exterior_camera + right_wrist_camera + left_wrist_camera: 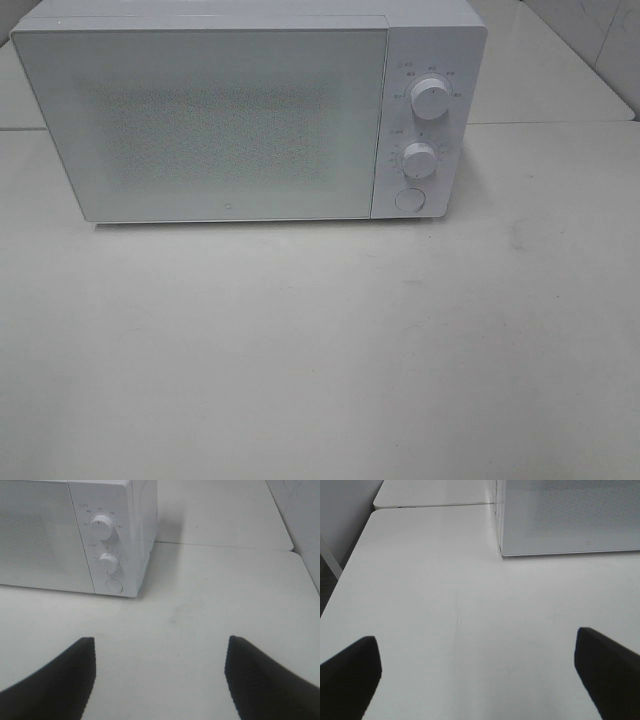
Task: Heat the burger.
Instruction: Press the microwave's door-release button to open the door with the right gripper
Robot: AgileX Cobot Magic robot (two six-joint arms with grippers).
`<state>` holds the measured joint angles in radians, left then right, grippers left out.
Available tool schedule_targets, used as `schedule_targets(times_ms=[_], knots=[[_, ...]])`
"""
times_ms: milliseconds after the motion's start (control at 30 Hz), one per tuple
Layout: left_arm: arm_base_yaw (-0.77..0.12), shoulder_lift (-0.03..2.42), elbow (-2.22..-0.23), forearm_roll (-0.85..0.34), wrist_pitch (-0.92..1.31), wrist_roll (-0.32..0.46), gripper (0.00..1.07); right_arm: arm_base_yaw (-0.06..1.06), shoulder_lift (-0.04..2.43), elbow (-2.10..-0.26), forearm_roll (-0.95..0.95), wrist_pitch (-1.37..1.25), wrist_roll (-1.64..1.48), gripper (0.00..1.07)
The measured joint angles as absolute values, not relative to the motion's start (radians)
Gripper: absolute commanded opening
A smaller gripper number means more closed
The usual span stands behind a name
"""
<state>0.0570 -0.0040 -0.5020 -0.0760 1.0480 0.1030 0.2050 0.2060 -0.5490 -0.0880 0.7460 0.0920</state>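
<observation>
Hanging nearest over the white table (320, 350), the left gripper (477, 645) and the right gripper (161, 642) stand open, the left wide and the right only partly, holding and touching nothing. Farther back sits the microwave (200, 120), its door (215, 125) shut. The burger shows in no view. It may be inside, so I cannot tell how much heating remains.
</observation>
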Motion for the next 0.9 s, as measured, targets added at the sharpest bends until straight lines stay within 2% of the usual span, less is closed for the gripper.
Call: schedule_targets(times_ms=[900], knots=[[0.057,-0.004,-0.502,-0.076,1.048,0.103,1.03,0.205,0.812,-0.54,-0.088,0.146,0.092,0.71]])
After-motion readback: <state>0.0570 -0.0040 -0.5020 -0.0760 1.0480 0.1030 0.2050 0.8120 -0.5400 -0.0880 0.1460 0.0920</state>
